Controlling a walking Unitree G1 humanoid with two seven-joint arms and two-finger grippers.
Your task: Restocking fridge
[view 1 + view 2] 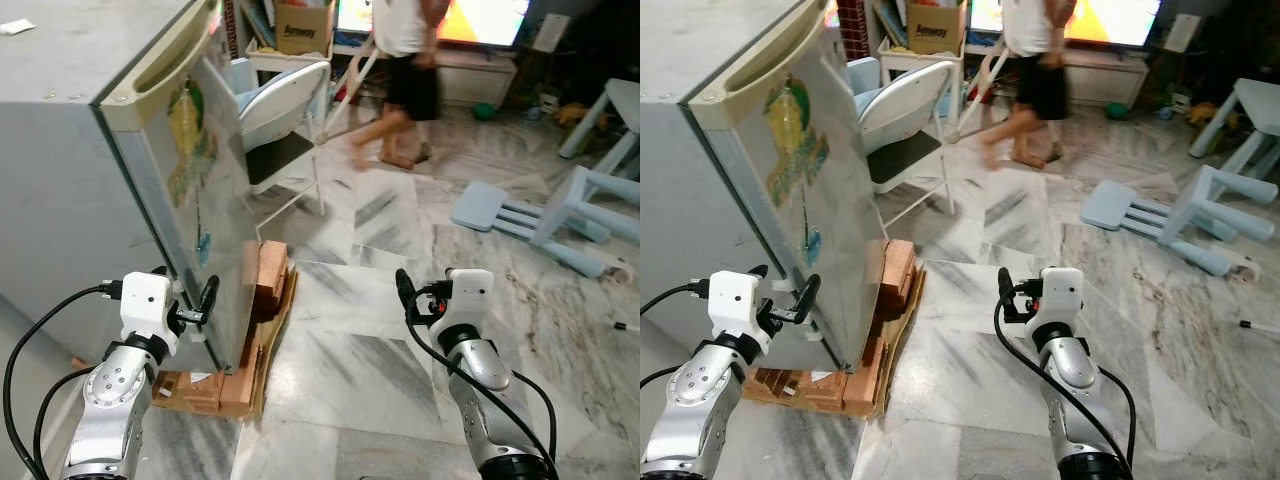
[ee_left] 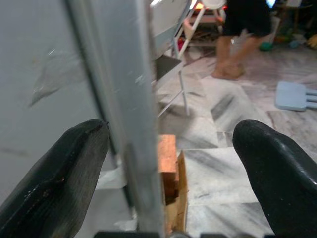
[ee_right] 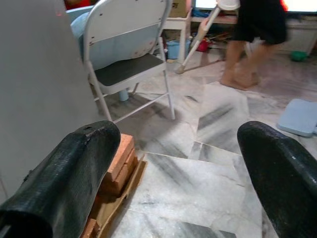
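left wrist view: left gripper [image 2: 168, 163] jaws spread astride thin metal fridge door [image 2: 130, 124] edge; right gripper [image 3: 183, 173] jaws apart.

dim uneven indoor light, glare on marble floor [image 1: 400, 330], walking person [image 1: 405, 70] motion-blurred, wrist views soft up close

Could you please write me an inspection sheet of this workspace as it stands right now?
Surface: grey-veined marble floor.
Job's things: fridge, door shut, stickers on its front; it stands on bricks and cardboard.
Clutter: overturned pale blue stool on the floor.
Grippers: left pincer open, its fingers straddling the fridge door's edge; right pincer open, raised over bare floor, holding nothing.
Cables: black cable loops from the left wrist; another runs down the right arm.
Surroundings: folding chair behind the fridge; a person walks past beyond it.
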